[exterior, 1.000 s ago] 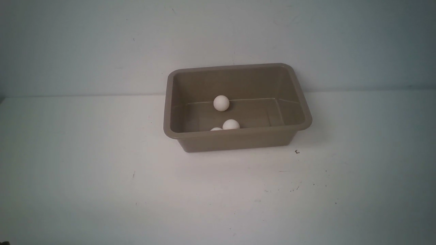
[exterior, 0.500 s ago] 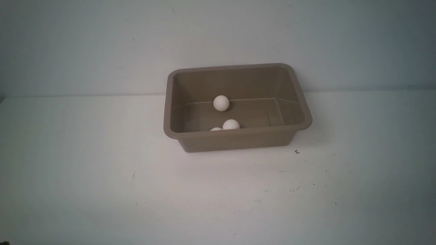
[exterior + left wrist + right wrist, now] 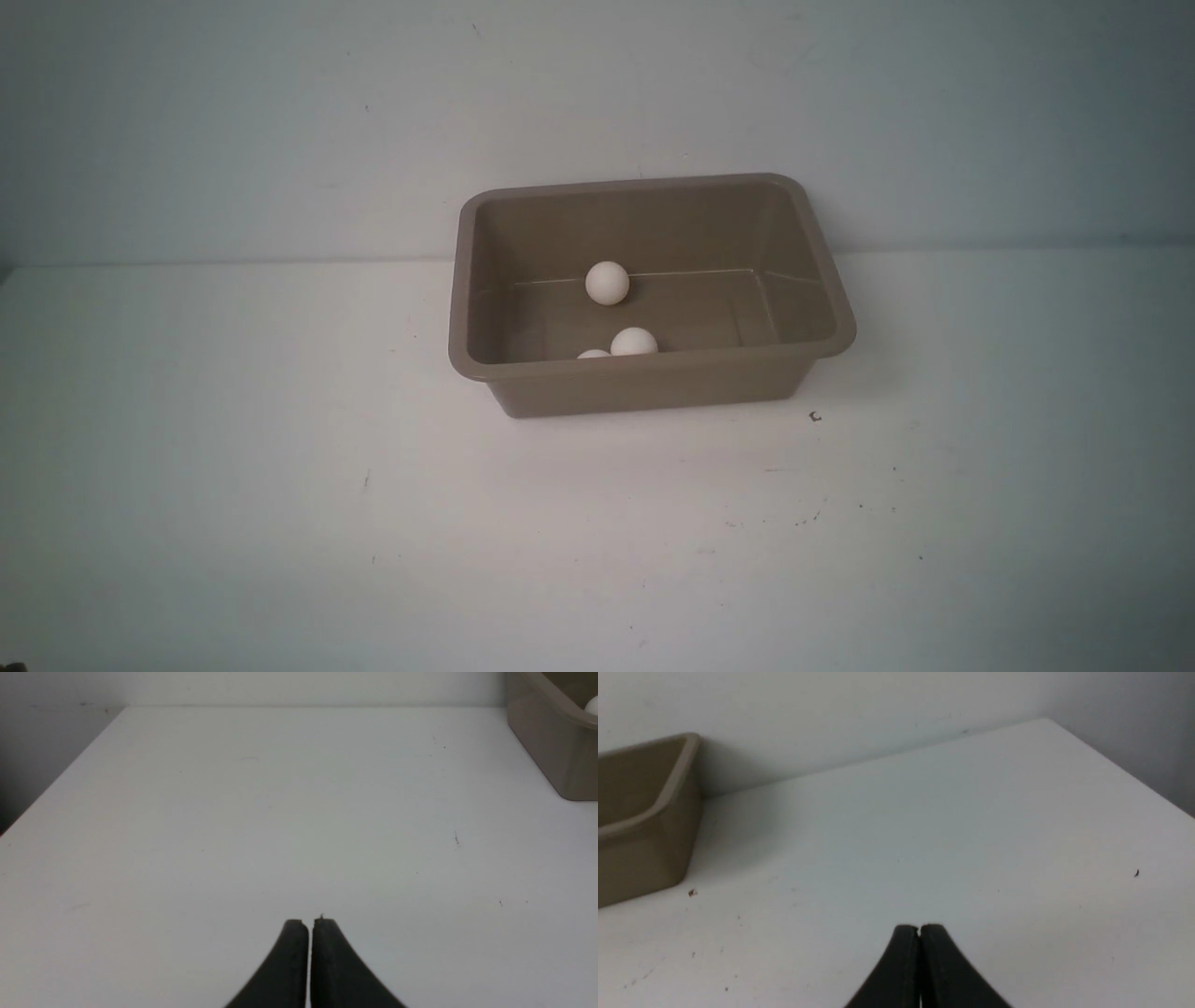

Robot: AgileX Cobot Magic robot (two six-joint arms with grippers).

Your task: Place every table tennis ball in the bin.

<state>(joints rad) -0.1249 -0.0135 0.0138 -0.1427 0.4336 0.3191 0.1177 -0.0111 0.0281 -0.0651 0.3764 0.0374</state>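
Your left gripper (image 3: 310, 921) has its two black tapered fingers (image 3: 292, 956) pressed together with only a hairline seam between them, holding nothing, and it hangs over bare white tabletop (image 3: 261, 826). Your right gripper (image 3: 919, 927) reads the same way: its black fingers (image 3: 941, 961) meet tip to tip, empty, above the same table. You see only the finger ends in each wrist view; the rest of each gripper is cut off by the picture edge, and neither arm shows in the front view at all. Out from the left gripper, one corner of the rectangular taupe-brown plastic bin (image 3: 551, 742) enters the left wrist view, most of it cropped away, with a sliver of one white ball (image 3: 592, 704) just showing over its rim. Out from the right gripper, another corner of the bin appears in the right wrist view, again cropped, and only part of its inside is visible from there. The front view gives you the whole bin (image 3: 644, 383), standing near the back wall, well apart from both grippers. Count three small matte white table tennis balls inside it: one (image 3: 607, 283) against the far wall, one (image 3: 634, 343) nearer the front wall, and a third (image 3: 592, 355) just beside it, almost wholly hidden behind the near rim so only its top shows. Any printed logos are too small to make out.
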